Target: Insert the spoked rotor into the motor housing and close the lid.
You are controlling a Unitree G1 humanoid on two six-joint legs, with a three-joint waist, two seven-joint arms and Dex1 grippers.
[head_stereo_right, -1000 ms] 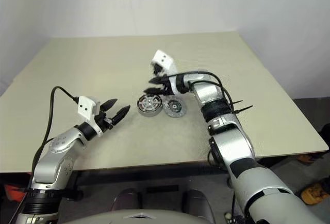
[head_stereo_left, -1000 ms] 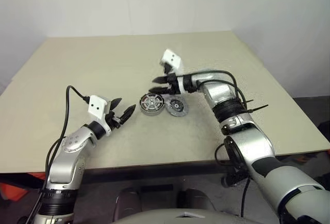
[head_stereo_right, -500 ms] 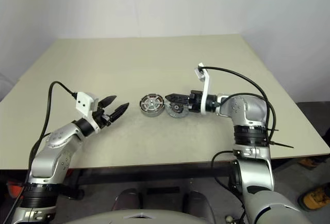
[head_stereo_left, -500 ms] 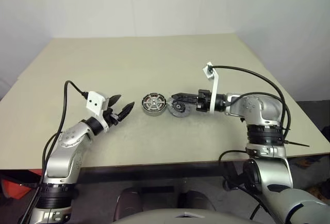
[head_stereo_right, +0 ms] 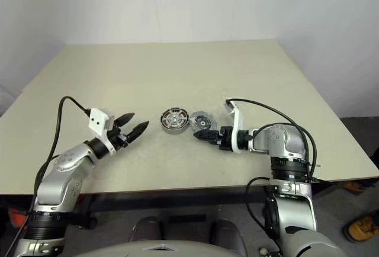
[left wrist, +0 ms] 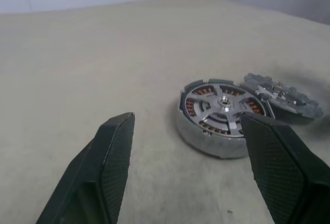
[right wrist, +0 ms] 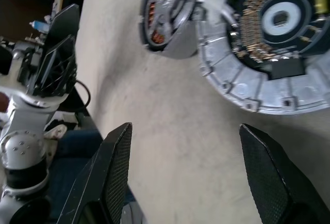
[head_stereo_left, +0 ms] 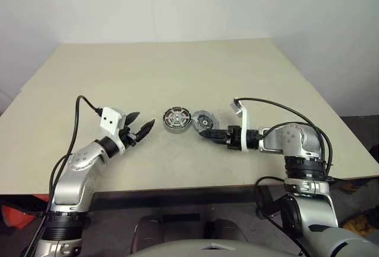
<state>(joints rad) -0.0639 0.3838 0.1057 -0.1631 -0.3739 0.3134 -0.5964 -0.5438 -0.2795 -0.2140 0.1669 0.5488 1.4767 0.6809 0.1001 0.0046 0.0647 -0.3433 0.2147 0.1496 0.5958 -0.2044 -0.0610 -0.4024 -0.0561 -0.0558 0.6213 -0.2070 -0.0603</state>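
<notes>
Beige table (head_stereo_left: 89, 79), two parts side by side about mid-table. The motor housing (head_stereo_left: 176, 119) is the left one: a short round cylinder standing flat, copper windings showing through the spoked silver top, open to view with nothing over it. The lid is just right of it, a flat grey disc with a notched rim lying on the table, not over the housing. The two rims are very close; can't tell whether they touch or the lid's edge leans on the housing. The left gripper (head_stereo_left: 141, 124) is left of the housing and a bit nearer, apart from it and aimed right at it. Its black fingers (left wrist: 111, 157) are spread wide with nothing between them, so it is released and empty; in the left wrist view the housing sits framed between the two tips with the lid behind it. The right gripper (head_stereo_left: 205, 132) comes in from the right, low over the table and pointing left, with its tips just on the near side of the lid, close to it. No contact seen. Its fingers (right wrist: 116, 157) are also parted wide over bare tabletop, so it too is released and holds nothing. The right wrist view looks across the lid and the housing edge toward the left gripper beyond. A black cable (head_stereo_left: 76, 127) loops off the left wrist.
</notes>
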